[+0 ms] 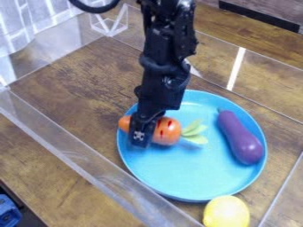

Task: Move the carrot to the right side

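- the black metal gripper (144,121) is gripping the stubby orange toy carrot with leafy green end (165,131), over the round blue plate's (190,171) upper left part.
- its thick body is looking light, stiff, maybe slippery; fingers are suiting its middle better than the leaves.

The carrot (165,131) is stubby and orange with short dark stripes and a light green leafy end. It lies tilted at the blue plate's (192,177) eleven o'clock, partly hidden by the black gripper (151,129), its leaves pointing toward three o'clock.
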Robot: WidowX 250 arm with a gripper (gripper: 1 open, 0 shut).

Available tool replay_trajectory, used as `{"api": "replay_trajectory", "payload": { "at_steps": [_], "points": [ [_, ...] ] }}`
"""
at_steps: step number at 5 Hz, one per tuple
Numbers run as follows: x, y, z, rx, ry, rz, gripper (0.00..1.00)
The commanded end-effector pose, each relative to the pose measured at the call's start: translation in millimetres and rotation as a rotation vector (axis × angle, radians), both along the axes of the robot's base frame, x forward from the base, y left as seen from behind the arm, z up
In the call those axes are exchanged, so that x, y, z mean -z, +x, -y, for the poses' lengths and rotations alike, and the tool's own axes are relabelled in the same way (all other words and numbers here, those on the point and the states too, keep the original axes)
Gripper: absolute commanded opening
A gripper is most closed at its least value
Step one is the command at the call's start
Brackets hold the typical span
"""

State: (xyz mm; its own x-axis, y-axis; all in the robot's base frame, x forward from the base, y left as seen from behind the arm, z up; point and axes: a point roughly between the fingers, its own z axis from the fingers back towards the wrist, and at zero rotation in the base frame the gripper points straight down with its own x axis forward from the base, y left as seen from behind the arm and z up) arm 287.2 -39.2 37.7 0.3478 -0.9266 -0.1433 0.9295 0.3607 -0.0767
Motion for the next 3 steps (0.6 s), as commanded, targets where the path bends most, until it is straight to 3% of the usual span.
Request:
{"api": "replay_trajectory", "payload": {
  "at_steps": [1,2,3],
  "points": [
    [-31.9,13.3,-0.7,0.053,0.005,0.062,0.00],
    [-46.8,14.5,1.3,0.102,0.022,0.062,0.00],
    [-42.3,21.8,10.9,0.100,0.030,0.057,0.00]
  ]
}}
